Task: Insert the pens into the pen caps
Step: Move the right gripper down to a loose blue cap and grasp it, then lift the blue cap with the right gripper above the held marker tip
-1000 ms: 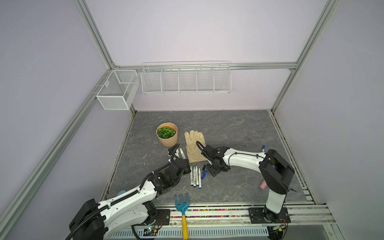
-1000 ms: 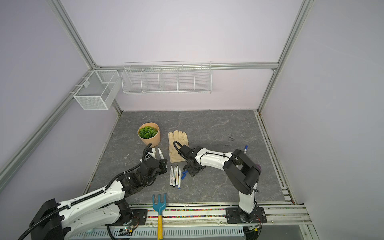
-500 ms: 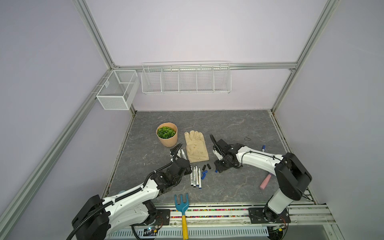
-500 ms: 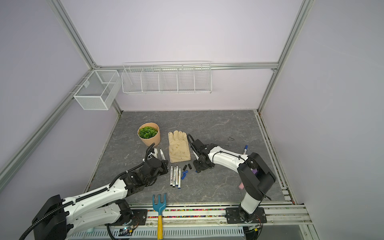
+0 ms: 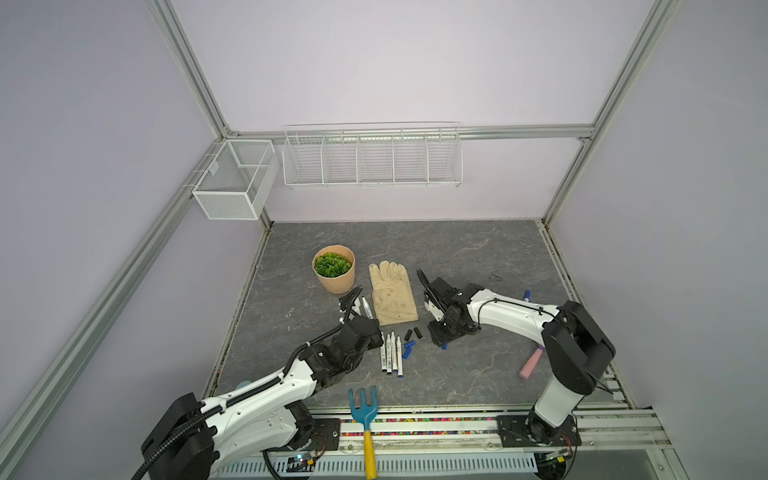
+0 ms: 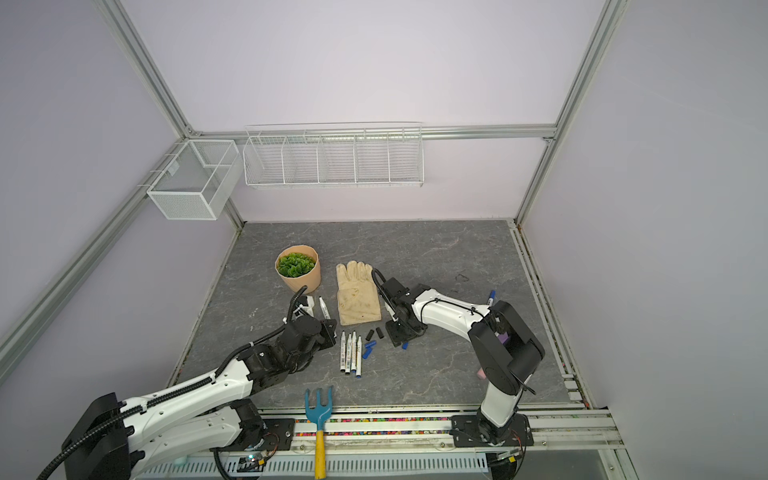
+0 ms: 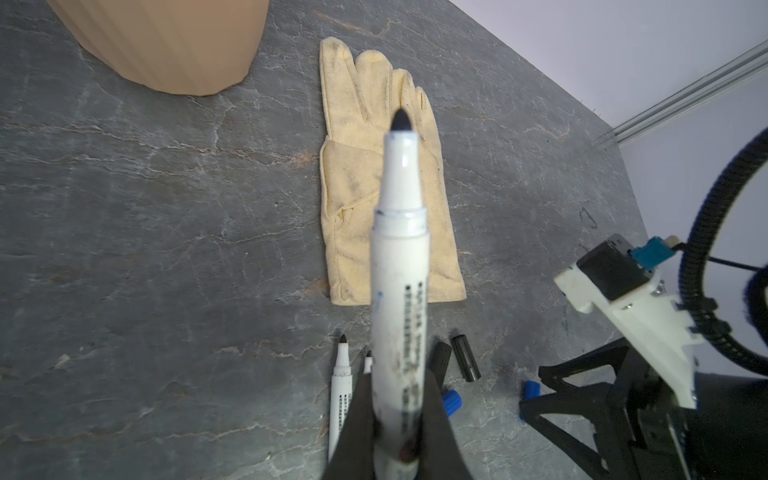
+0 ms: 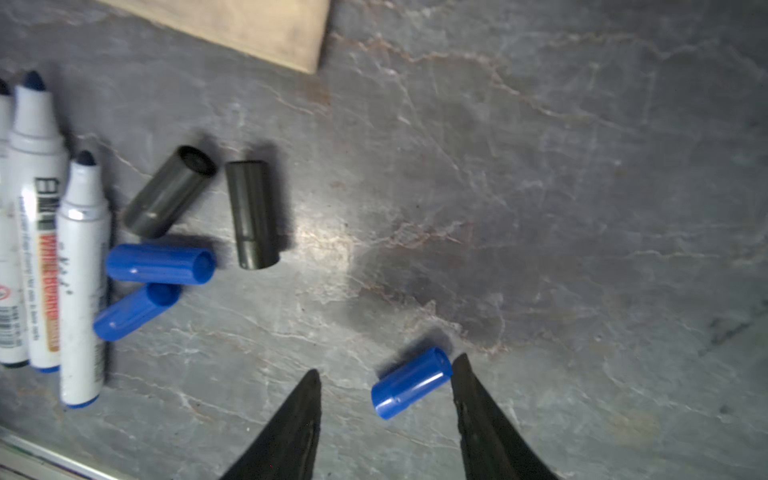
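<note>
My left gripper is shut on a white pen whose bare black tip points toward the glove; in a top view the left gripper is left of the row of pens. Four uncapped pens lie side by side on the table. Beside them lie two black pen caps and two blue pen caps. A third blue cap lies alone on the table between the fingers of my open right gripper, its end against one fingertip. In both top views the right gripper stands low over this cap.
A cream glove lies behind the caps, with a tan pot of green plant to its left. A blue hand fork lies at the front edge. A pink handle and a capped pen lie behind the right arm. Wire baskets hang on the back wall.
My right gripper has moved right, away from the glove and the group of caps, to the lone blue cap, and its jaws have narrowed somewhat. The left gripper has kept the pen and shifted slightly.
</note>
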Available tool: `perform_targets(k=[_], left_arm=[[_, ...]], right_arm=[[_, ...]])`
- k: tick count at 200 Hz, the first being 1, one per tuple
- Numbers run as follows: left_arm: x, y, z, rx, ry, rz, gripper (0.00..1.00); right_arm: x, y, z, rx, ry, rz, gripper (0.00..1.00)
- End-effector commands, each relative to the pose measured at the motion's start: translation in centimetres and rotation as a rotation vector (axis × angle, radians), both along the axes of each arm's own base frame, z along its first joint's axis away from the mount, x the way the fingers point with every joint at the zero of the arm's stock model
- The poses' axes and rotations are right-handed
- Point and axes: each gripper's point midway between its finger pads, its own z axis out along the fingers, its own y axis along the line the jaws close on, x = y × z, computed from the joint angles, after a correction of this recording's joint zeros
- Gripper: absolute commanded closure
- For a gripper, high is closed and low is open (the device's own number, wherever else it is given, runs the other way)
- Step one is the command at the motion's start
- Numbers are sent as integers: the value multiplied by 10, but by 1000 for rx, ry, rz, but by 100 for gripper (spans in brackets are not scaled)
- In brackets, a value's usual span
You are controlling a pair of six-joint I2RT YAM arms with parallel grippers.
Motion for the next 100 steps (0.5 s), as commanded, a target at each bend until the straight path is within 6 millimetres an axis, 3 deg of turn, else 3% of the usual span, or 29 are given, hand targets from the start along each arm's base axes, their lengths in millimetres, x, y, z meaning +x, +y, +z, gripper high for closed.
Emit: perform_targets(k=[1, 53, 100], left_arm=[[2, 1, 8, -16, -25, 5, 100], [2, 0, 5, -5, -20, -2, 100], [3, -8, 5, 4, -22, -37, 100]], right_arm=[[-10, -28, -14, -137, 38, -46, 47], [-25, -50, -28, -211, 79, -85, 52], [-20, -48, -33, -208, 87, -90, 76]])
